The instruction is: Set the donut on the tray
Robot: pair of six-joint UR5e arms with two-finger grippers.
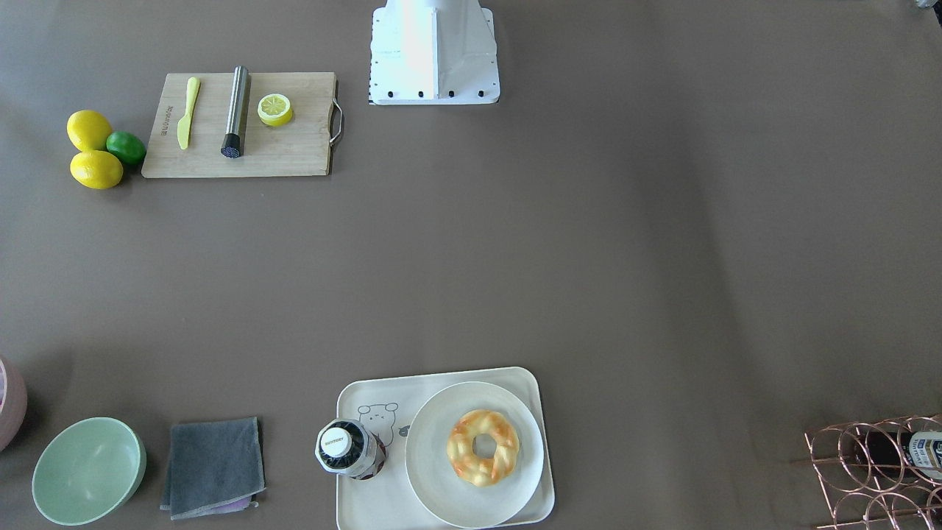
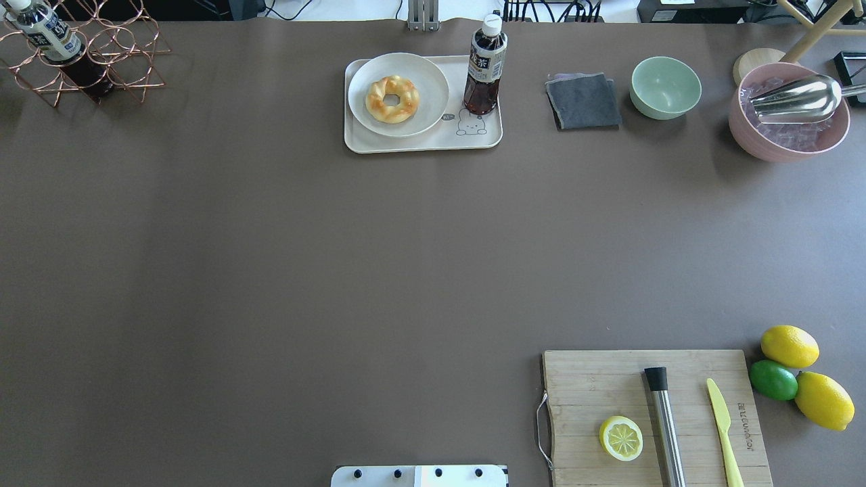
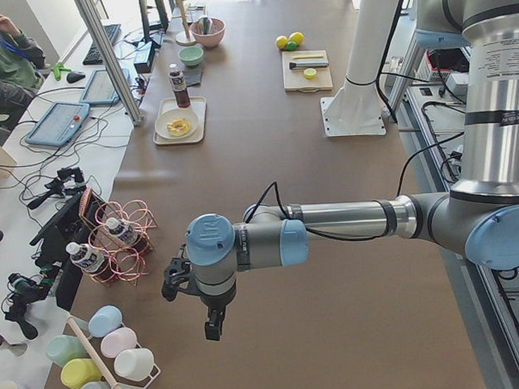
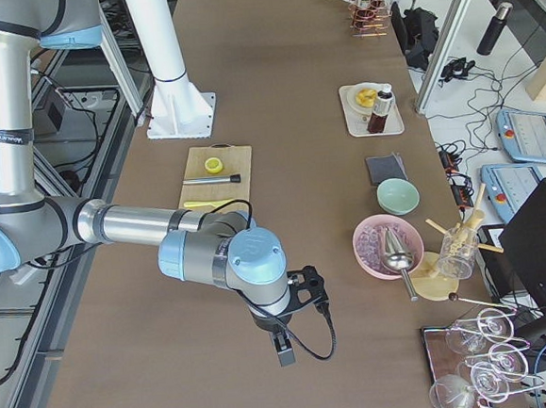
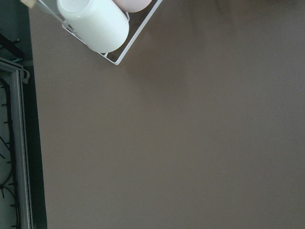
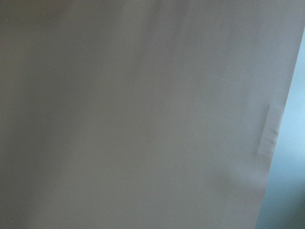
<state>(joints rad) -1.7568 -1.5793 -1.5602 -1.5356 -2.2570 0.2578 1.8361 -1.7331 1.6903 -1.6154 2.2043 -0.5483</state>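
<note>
The braided golden donut (image 1: 483,447) lies on a round white plate (image 1: 441,497), which sits on the cream tray (image 1: 360,504) with the bear drawing. It also shows in the overhead view (image 2: 392,99) on the tray (image 2: 433,140) at the far edge. My left gripper (image 3: 212,324) shows only in the exterior left view, hanging above the table's left end, far from the tray. My right gripper (image 4: 282,347) shows only in the exterior right view, above the table's right end. I cannot tell whether either is open or shut. Neither wrist view shows fingers.
A dark tea bottle (image 2: 484,67) stands on the tray beside the plate. A grey cloth (image 2: 583,101), a green bowl (image 2: 666,86) and a pink bowl (image 2: 788,132) sit to the right. A cutting board (image 2: 588,385) with a lemon slice (image 2: 621,438) lies near right. A copper rack (image 2: 101,64) stands far left.
</note>
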